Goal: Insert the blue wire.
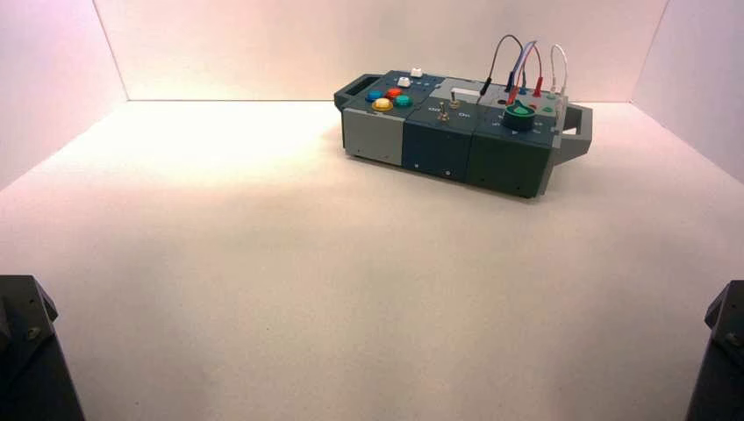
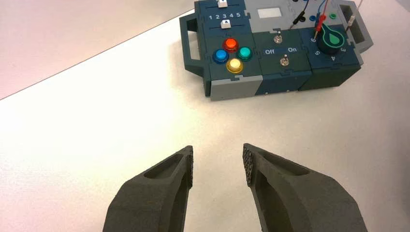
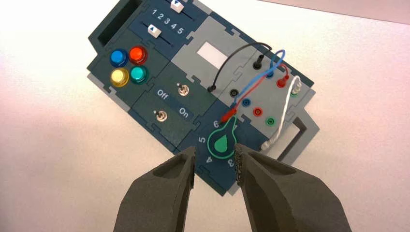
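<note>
High view: left gripper and right gripper out of frame, both wide open, nothing held (both empty, yes), blue wire arching beside the red wire at the box's 2 o'clock.

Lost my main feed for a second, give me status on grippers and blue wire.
Both grippers, left and right, open, short of box. Blue wire loose at one end. Red wire alongside, possible snag.
</note>
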{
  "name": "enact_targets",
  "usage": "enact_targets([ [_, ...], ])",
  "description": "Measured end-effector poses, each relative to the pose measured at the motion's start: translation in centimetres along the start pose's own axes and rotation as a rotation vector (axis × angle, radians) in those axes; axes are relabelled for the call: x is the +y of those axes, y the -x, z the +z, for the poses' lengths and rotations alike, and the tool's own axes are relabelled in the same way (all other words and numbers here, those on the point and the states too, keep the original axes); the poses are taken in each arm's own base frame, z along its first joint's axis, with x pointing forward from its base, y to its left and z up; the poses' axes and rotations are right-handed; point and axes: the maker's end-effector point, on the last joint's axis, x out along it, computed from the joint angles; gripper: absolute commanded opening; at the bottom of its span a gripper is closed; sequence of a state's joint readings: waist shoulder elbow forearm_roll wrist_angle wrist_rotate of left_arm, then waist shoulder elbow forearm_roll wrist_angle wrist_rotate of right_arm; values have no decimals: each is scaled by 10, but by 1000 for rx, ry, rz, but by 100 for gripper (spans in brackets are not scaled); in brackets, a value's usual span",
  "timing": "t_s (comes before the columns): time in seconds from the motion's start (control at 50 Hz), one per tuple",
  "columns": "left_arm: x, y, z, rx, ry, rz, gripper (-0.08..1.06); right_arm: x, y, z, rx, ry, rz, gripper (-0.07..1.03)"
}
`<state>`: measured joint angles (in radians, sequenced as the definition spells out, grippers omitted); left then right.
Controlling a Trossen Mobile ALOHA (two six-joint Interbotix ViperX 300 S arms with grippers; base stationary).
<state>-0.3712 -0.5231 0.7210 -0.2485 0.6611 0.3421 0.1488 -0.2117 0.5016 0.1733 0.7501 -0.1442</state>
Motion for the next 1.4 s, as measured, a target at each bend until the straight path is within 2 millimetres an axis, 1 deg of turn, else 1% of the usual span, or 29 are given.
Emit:
enact_targets([
  [0.06, 0, 1, 1, -3, 0, 0, 55, 0, -4, 0, 11, -1, 1, 44],
  [0.24, 1, 2, 5, -13, -3, 3, 55, -2, -27, 1, 58, -12, 7, 44],
  [0.38, 1, 2, 5, -12, -2, 2, 55, -3, -38, -2, 87, -18, 9, 44],
  [0.96, 2, 1, 7, -21, -5, 9, 55, -8, -71, -4, 138, -25, 6, 44],
  [1.4, 2, 1, 7, -19, -9, 9, 55, -16, -91, -14, 189, -27, -9, 44],
])
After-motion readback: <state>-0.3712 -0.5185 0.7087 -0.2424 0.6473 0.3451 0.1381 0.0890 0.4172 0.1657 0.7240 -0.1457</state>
